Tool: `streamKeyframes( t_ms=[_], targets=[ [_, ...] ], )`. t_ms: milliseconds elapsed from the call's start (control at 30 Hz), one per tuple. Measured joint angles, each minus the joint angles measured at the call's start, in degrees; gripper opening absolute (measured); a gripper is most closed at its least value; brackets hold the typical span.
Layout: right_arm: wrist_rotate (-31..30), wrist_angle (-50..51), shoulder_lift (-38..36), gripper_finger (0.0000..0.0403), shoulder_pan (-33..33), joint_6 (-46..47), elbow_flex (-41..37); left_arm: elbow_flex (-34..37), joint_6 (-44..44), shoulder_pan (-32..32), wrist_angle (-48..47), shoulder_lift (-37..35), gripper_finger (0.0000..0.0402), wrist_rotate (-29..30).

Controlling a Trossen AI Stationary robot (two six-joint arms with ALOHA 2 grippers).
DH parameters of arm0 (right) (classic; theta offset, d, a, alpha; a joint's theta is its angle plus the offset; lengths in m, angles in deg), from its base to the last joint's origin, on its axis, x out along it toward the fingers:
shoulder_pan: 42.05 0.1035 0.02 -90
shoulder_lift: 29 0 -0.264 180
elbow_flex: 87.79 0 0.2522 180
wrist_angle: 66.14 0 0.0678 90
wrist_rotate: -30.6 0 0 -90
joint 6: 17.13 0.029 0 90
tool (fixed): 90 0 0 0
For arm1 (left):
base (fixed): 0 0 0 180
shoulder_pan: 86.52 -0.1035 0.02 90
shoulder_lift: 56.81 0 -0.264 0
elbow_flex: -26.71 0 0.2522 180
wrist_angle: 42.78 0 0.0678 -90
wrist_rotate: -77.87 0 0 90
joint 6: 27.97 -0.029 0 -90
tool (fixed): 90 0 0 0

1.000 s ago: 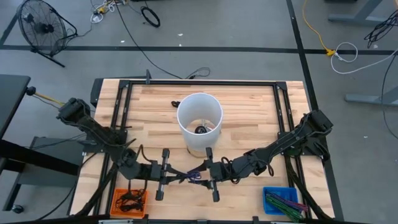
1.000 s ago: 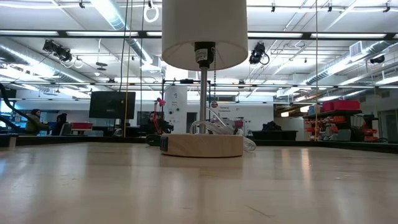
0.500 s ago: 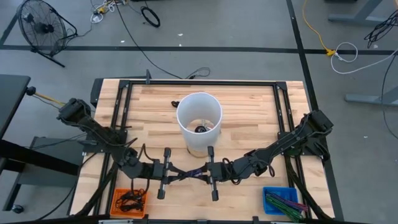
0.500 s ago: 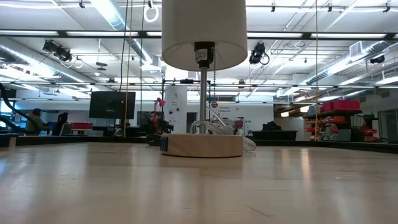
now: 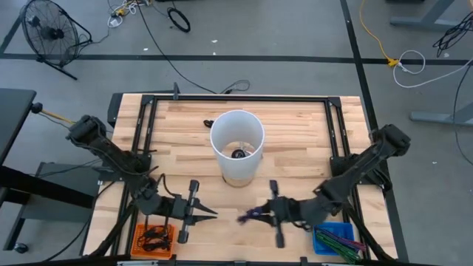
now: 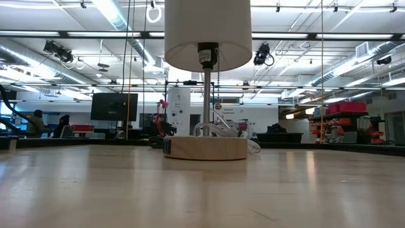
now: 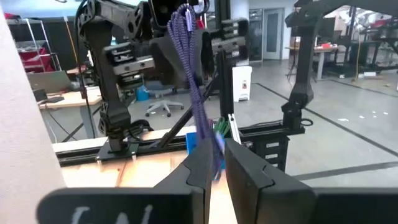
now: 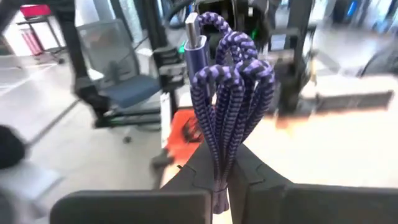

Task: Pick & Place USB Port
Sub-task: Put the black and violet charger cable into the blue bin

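A purple braided USB cable (image 8: 230, 93), folded into a bundle with a silver plug (image 8: 196, 34) at its free end, sticks out of my shut right gripper (image 5: 260, 215) above the table's near middle. My left gripper (image 5: 211, 213) points at it from the left, a short way off. Its fingers (image 7: 202, 162) stand a narrow gap apart with nothing between them. Behind both stands the lamp with a white shade (image 5: 236, 140). Its wooden base (image 6: 205, 147) rests on the table and has a dark socket (image 6: 167, 146) on its side. My right gripper pinches the bundle's folded lower end (image 8: 222, 163), several strands together, between its two fingers. The fingers come nearly level from the table's right. The bundle reaches out past the fingertips toward my left gripper, plug end farthest out, lifted clear of the table.
An orange bin (image 5: 154, 238) with dark cables sits at the near left corner. A blue bin (image 5: 334, 238) with coloured cables sits at the near right. A black frame (image 5: 236, 98) runs round the tabletop. Bare wood lies between the lamp and the near edge.
The cable was spanning between both grippers. My right gripper has now drawn back toward the table's right and near edges, rolling a little, and has taken the cable with it. The cable has come free of my left gripper.
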Motion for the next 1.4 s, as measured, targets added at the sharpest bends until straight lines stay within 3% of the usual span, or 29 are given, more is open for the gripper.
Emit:
streamKeyframes(
  t_ms=[100, 300, 567, 700, 800, 967, 1167, 1400],
  targets=[
    [0.60, 9.75, -4.48, 0.0011, 3.07, 11.37, 0.00, 0.02, 0.00, 0.52, 0.20, -0.78, 0.0048, 0.22],
    [9.35, 31.23, -11.08, 0.0011, 8.93, 39.17, 0.00, 0.02, 0.00, 0.50, 0.04, -0.75, 0.0048, 0.32],
    [27.13, 52.20, -11.35, 0.0011, 11.76, 77.70, 0.00, 0.02, 0.06, 0.45, -0.29, -0.74, 0.0048, 0.31],
    [42.17, 58.86, -8.58, 0.0011, 11.85, 89.39, 0.02, 0.02, 0.09, 0.43, -0.29, -0.75, 0.0048, 0.32],
    [50.07, 60.61, -7.04, 0.0010, 11.90, 92.25, 0.02, 0.02, 0.15, 0.43, -0.35, -0.73, 0.0048, 0.32],
    [52.09, 62.99, -3.34, 0.0010, 11.81, 91.50, 0.02, 0.03, 0.47, 0.43, -1.62, -0.75, 0.0048, 0.32],
    [62.80, 67.08, 3.70, 0.0010, 11.71, 84.97, 0.02, 0.07, 0.50, 0.43, -1.60, -0.73, 0.0048, 0.32],
    [65.29, 67.27, 8.88, 0.0010, 11.55, 79.72, 0.02, 0.07, 0.50, 0.43, -1.62, -0.73, 0.0048, 0.32]
  ],
)
